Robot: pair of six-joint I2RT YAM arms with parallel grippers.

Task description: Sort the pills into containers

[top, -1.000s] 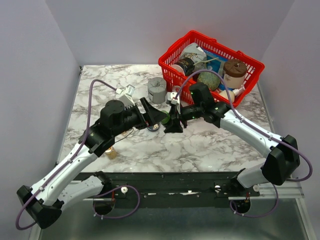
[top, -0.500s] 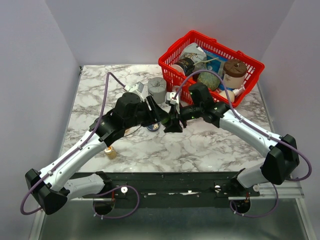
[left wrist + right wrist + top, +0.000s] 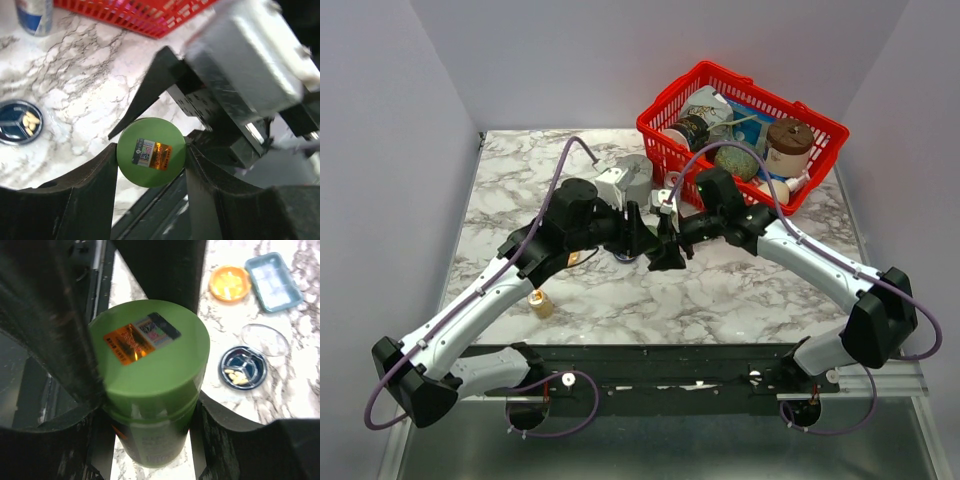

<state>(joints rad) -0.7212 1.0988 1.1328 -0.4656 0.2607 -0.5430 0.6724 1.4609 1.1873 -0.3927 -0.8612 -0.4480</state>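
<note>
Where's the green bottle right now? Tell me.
The green bottle is mid-table, clamped between the right gripper and the left gripper, with the dark blue dish just right of it in the right wrist view.

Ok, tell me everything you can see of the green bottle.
The green bottle is round, plastic-looking, closed by a flat green cap bearing an orange foil sticker with a code. It is over the middle of the marble table. The right gripper clamps its body; the left gripper grips the cap's sides.
</note>
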